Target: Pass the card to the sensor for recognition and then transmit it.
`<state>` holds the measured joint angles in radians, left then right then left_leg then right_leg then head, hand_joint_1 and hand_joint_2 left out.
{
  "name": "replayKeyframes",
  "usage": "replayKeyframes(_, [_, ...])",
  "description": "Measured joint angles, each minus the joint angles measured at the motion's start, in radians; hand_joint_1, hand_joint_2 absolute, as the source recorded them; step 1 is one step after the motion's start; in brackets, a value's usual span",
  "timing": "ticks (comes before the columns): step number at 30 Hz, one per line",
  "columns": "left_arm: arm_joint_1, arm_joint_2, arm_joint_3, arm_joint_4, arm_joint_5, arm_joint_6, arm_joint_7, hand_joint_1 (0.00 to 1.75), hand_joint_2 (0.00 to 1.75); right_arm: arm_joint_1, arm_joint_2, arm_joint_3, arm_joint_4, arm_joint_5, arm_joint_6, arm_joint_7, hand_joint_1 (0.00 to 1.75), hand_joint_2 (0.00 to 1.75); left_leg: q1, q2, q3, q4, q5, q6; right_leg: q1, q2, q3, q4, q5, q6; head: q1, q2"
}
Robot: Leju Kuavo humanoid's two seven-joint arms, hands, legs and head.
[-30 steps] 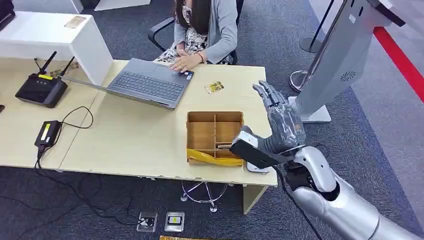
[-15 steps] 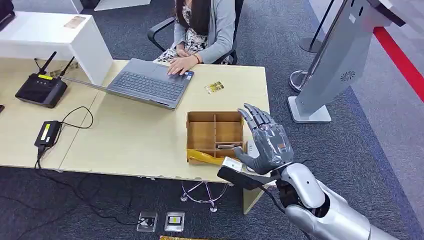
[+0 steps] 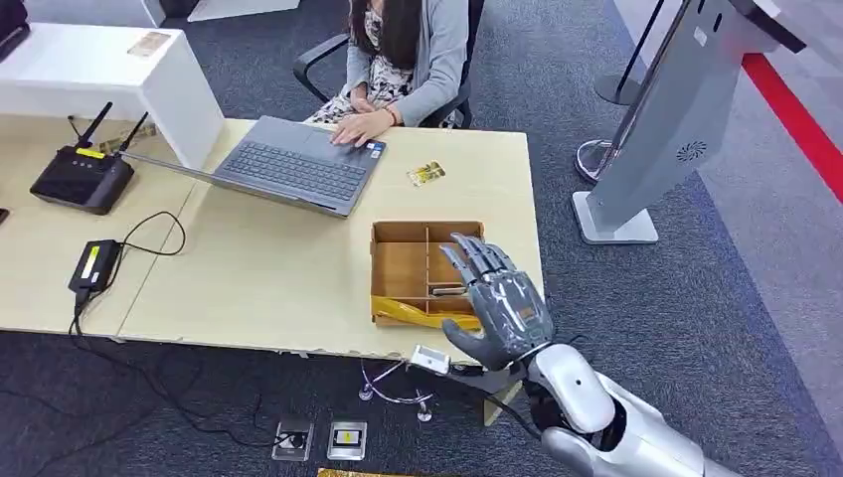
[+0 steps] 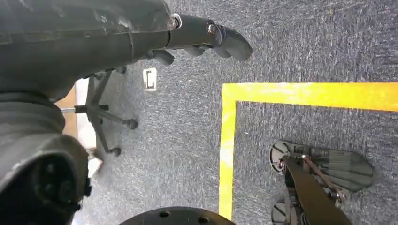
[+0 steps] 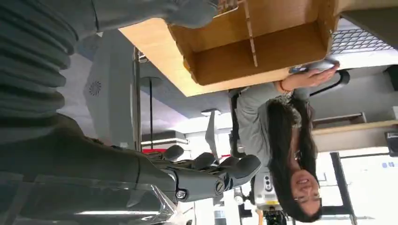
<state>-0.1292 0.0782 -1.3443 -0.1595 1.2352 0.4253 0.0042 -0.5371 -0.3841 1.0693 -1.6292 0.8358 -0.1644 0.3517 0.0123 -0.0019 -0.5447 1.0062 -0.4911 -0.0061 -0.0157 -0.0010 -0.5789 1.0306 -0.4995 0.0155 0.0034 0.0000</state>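
Observation:
A gold card (image 3: 425, 174) lies flat on the desk (image 3: 258, 268) beyond a wooden divided box (image 3: 410, 260). Something small, flat and dark (image 3: 448, 290) lies in one of the box's near compartments, and a yellow strip (image 3: 422, 315) runs along its front. My right hand (image 3: 494, 298) hovers over the box's right edge, fingers spread and holding nothing. In the right wrist view the thumb (image 5: 192, 11) and fingers (image 5: 211, 174) stand far apart, with the box (image 5: 263, 42) beside the thumb. My left hand (image 4: 202, 35) hangs over the carpet with nothing in it. The grey sensor stand (image 3: 676, 109) rises right of the desk.
A person (image 3: 413, 60) sits at the far side resting a hand on a grey laptop (image 3: 293, 164). A black router (image 3: 82, 177), a power adapter (image 3: 94, 266) with cables and a white block (image 3: 99, 70) occupy the left. Floor sockets (image 3: 318, 439) lie under the desk's front edge.
My right hand has come down and to the left, from beside the sensor stand to over the right edge of the box. The person keeps a hand resting on the laptop.

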Motion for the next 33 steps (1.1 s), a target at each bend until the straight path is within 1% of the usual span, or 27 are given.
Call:
replayKeyframes(6, [0.0, -0.005, 0.0, 0.0, 0.008, -0.003, 0.0, 0.0, 0.0, 0.004, 0.037, 0.007, 0.058, 0.02, 0.006, -0.011, 0.0, 1.75, 0.0, 0.0, 0.0, 0.0, 0.0, 0.0, 0.0, 0.0, 0.0, 0.0, 0.0, 0.0, 0.0, 0.0])
replayKeyframes(11, [0.0, -0.009, 0.0, 0.0, 0.0, -0.003, 0.0, 0.0, 0.0, 0.008, 0.069, 0.006, 0.083, 0.047, 0.041, -0.008, 0.0, 1.75, 0.0, 0.0, 0.0, 0.0, 0.0, 0.0, 0.0, 0.0, 0.0, 0.0, 0.0, 0.0, 0.0, 0.0])
replayKeyframes(14, [0.0, -0.009, 0.0, 0.0, -0.006, -0.008, 0.009, 0.0, 0.0, 0.009, 0.085, 0.003, 0.098, 0.027, 0.059, -0.008, 0.0, 1.75, 0.0, 0.0, 0.0, 0.0, 0.0, 0.0, 0.0, 0.0, 0.0, 0.0, 0.0, 0.0, 0.0, 0.0])
replayKeyframes(20, [0.0, -0.009, 0.0, 0.0, -0.013, -0.014, 0.031, 0.0, 0.0, 0.009, 0.116, -0.018, 0.125, 0.023, 0.064, -0.001, 0.0, 1.75, 0.0, 0.0, 0.0, 0.0, 0.0, 0.0, 0.0, 0.0, 0.0, 0.0, 0.0, 0.0, 0.0, 0.0])
replayKeyframes(25, [0.0, -0.009, 0.0, 0.0, -0.017, -0.021, 0.031, 0.0, 0.0, 0.012, 0.142, -0.048, 0.144, -0.044, 0.08, 0.002, 0.0, 1.75, 0.0, 0.0, 0.0, 0.0, 0.0, 0.0, 0.0, 0.0, 0.0, 0.0, 0.0, 0.0, 0.0, 0.0])
replayKeyframes(33, [0.0, -0.009, 0.0, 0.0, -0.025, -0.032, 0.038, 0.0, 0.0, 0.011, 0.162, -0.078, 0.172, -0.054, 0.085, 0.01, 0.0, 1.75, 0.0, 0.0, 0.0, 0.0, 0.0, 0.0, 0.0, 0.0, 0.0, 0.0, 0.0, 0.0, 0.0, 0.0])
